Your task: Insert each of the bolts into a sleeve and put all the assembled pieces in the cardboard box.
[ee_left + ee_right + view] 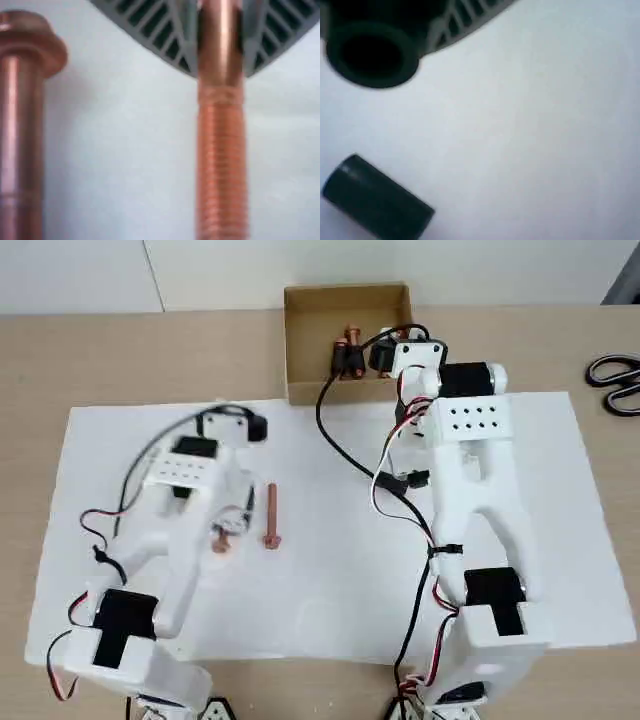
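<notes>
Left gripper (226, 528) sits low on the white paper sheet (330, 585), 9 o'clock of the loose copper flange bolt (271, 516). Right gripper (388, 353) is over the white paper sheet, nearer than the brown cardboard box (320, 392); I can't tell its grip. Left wrist: I'm clamped on the held copper threaded bolt (220, 150). Right wrist: a black cylindrical sleeve (370, 55) is at the jaw, a second black sleeve (376, 210) lies apart.

An open brown cardboard box (310, 390) is set at the desk's far edge, about midway along it, with assembled pieces (347, 357), copper bolts in black sleeves, lying inside. A copper bolt (271, 515) is laid left of the desk's middle, its flanged head towards the near edge. Just beside it, a second bolt (220, 150) is gripped by its shank in the left claw (220, 55), threads exposed. A black sleeve (370, 55) is seen open-ended; a second sleeve (377, 207) is laid on its side.
</notes>
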`<state>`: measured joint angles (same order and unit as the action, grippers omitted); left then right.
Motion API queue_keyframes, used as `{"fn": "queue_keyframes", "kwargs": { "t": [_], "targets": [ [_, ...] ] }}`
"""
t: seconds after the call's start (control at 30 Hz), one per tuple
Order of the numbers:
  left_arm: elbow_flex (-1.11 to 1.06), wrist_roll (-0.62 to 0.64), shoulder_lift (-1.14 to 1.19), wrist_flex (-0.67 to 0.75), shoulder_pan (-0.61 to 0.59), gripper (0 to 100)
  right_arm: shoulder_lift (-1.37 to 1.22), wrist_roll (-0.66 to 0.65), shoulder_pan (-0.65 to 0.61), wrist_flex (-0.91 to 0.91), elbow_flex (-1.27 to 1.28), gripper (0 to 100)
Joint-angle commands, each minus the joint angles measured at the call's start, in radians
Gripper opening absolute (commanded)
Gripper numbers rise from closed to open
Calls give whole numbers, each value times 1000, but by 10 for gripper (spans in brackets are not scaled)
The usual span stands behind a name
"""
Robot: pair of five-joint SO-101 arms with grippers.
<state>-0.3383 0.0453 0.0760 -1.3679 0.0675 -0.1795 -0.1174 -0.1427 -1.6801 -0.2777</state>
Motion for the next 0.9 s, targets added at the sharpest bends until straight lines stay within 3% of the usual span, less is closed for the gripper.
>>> {"fn": "queue_keyframes", "kwargs": {
  "t": [0.0, 0.17, 0.4, 0.67, 0.87],
  "targets": [
    [124, -133, -12, -71, -32, 6, 64, 2, 8, -5, -3, 4],
    [254, -413, -12, -170, -69, 6, 62, 2, 8, -4, -3, 4],
    [277, -1062, -3, -195, -74, 6, 62, 2, 8, -2, -3, 4],
    [275, -1326, 0, -130, -66, 6, 61, 2, 8, -2, -3, 4],
    [275, -1363, 63, -54, -64, 6, 61, 2, 8, -2, -3, 4]
  ]
}}
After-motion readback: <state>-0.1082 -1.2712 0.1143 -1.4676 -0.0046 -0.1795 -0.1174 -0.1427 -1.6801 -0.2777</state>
